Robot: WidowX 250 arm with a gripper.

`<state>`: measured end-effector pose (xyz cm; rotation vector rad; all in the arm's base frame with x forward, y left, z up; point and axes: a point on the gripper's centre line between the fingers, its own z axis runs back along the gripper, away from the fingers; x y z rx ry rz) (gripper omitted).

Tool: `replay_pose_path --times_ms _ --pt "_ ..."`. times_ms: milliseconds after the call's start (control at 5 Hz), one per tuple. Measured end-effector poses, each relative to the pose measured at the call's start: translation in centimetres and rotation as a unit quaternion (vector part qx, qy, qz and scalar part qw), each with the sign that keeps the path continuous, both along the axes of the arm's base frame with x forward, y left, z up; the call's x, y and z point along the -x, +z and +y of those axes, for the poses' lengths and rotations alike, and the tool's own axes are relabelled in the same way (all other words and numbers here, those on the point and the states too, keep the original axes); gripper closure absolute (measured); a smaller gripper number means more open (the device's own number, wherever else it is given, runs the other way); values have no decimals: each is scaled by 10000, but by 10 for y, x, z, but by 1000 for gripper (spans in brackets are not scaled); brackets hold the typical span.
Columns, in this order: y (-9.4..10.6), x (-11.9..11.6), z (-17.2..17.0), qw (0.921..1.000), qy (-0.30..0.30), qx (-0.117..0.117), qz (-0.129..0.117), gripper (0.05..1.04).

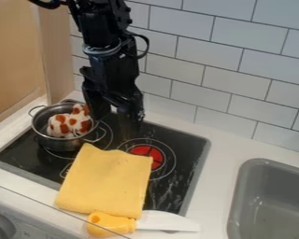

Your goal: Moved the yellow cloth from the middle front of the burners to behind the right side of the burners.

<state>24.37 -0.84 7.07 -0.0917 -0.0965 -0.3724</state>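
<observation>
The black gripper (116, 122) hangs over the back of the stove, just right of the pot and above the cloth's upper edge. Its two fingers stand apart, open, with no cloth between them. A yellow cloth (107, 179) lies spread flat over the front middle of the burners (192, 161), its lower end reaching the counter at the stove's front edge. Part of the front burner area is hidden under it. The back right of the cooktop, beside the red burner mark (149, 156), is visible.
A metal pot (61, 144) on the left burners holds a white and red-brown spotted plush thing (71, 122). A knife with a yellow handle (111, 224) and white blade (167, 221) lies at the cloth's front edge. The grey sink (270, 198) is at right; a tiled wall (205, 74) stands behind.
</observation>
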Motion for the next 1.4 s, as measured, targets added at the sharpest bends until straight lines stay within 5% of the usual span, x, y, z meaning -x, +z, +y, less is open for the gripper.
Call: replay_pose_path --times_ms 200,400,1000,1400 --pt "-12 13 -1 9996 -15 23 281 84" --pt "-16 14 -5 9993 -174 136 308 84" --pt "-43 15 -3 9982 -331 -233 443 84" --pt "-65 18 -5 9957 -501 -263 727 84"
